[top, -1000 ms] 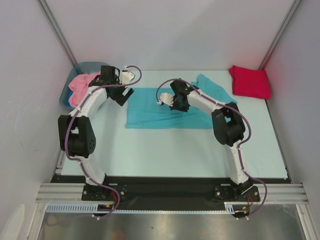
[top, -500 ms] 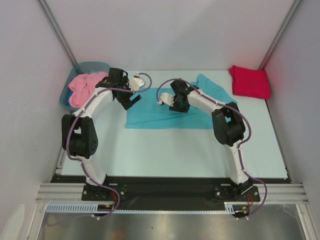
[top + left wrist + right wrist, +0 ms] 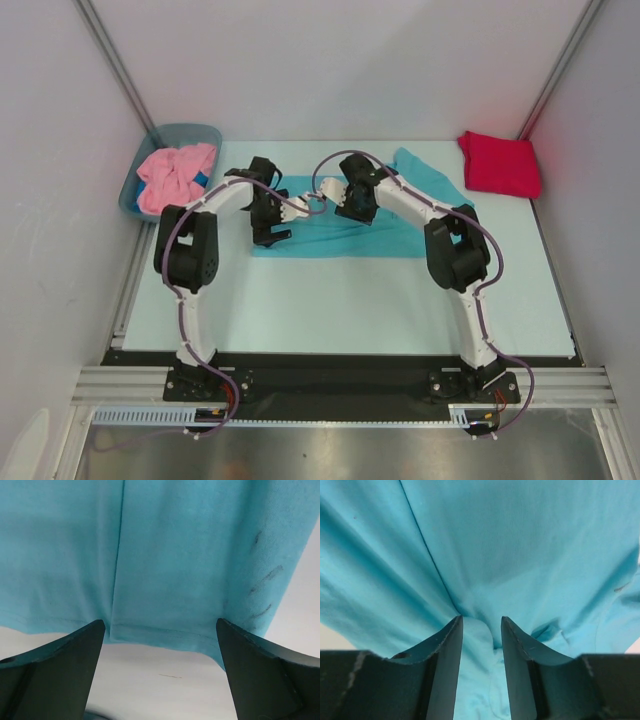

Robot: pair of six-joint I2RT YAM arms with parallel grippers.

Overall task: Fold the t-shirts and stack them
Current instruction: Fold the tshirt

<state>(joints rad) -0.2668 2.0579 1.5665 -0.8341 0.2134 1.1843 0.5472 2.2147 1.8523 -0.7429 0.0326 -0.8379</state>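
The turquoise t-shirt (image 3: 335,238) lies partly folded, flat in the middle of the table, with a sleeve sticking out at its far right. My left gripper (image 3: 270,232) hangs open over its left end; in the left wrist view the fingers (image 3: 65,670) stand wide apart over the hem of the turquoise cloth (image 3: 190,555) and bare table. My right gripper (image 3: 346,207) is down on the shirt's middle, its jaws parted with a ridge of turquoise cloth (image 3: 520,540) lying loose between them (image 3: 481,622). The crimson t-shirt (image 3: 498,163) lies folded at the far right corner. The pink t-shirt (image 3: 172,175) is bunched up in the tub.
The grey-blue tub (image 3: 190,130) stands at the far left, on the table's corner. White walls close in the back and both sides. Both arm bases (image 3: 200,380) are bolted along the near edge.
My left arm has swung from the tub over to the turquoise shirt's left end, still open. The right gripper, shut a second ago, has parted its jaws in place.
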